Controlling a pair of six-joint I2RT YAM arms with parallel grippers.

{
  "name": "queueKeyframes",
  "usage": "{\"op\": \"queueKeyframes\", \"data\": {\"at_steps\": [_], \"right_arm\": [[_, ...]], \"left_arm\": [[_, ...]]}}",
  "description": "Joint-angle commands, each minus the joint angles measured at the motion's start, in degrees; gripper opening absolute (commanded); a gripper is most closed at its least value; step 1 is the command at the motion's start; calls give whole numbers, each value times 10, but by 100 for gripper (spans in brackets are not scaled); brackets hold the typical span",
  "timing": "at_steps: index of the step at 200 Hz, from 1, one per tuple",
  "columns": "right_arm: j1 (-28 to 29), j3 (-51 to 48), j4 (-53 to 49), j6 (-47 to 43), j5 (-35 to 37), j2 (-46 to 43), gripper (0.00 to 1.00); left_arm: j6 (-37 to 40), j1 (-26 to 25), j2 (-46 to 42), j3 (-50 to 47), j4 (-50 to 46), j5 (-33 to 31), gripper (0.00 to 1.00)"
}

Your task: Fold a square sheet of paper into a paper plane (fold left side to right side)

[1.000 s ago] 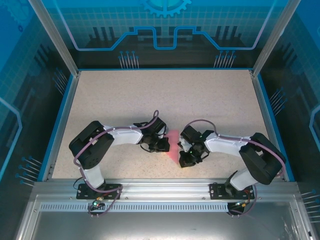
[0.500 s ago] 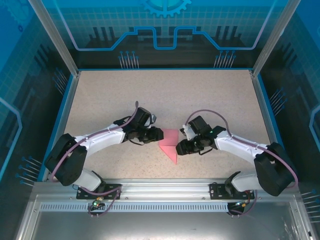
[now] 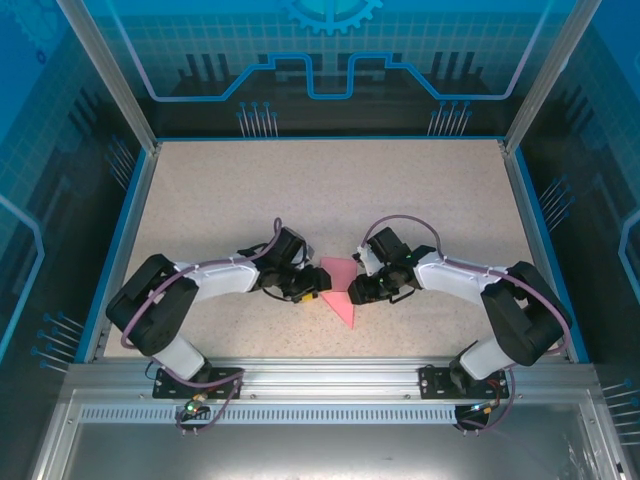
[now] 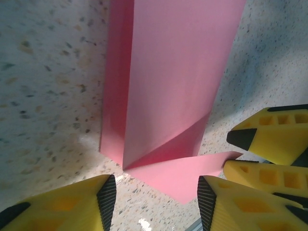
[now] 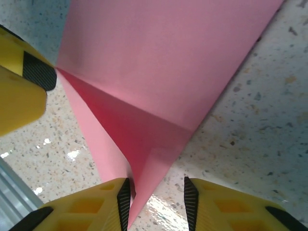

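On the surface (image 3: 420, 200), the part-folded pink paper (image 3: 338, 298) lies creased. Your left jaws stand open around its left corner and your right jaws stand open astride its point, seemingly so each can pinch an edge and fold rightward.

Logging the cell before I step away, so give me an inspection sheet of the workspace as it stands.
Surface: speckled beige table.
Job's things: pink paper, folded, pointed tip toward the arm bases, lying between the grippers.
Clutter: nothing seen.
Grippers: left gripper and right gripper open, a paper corner between each one's jaws.
Cables: purple cables looped over both wrists, off the paper.
Surroundings: blue printed walls, metal frame.
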Motion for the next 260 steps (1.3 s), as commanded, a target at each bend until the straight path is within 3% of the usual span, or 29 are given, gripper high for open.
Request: {"op": "queueKeyframes", "data": {"at_steps": [1,32,75,131,179,260], "right_arm": [[-4,2,-5,-5,21,2,36],[-3,0,-8,-8,31,-6,36],[2,-22,-2,-5,53,-76,36],[81,-72,-1,17,116,-188,41],[134,-73,11,11,148,-160,42],[149,-50,29,-4,174,-98,42]], "left_arm": [[-14,-13,23,16,21,24,50],[-12,-23,44,32,15,18,48],[-22,-25,42,45,23,23,29],[-32,-25,38,75,12,25,17],[-51,-25,65,101,9,25,5],[-65,-27,83,127,1,27,4]]}}
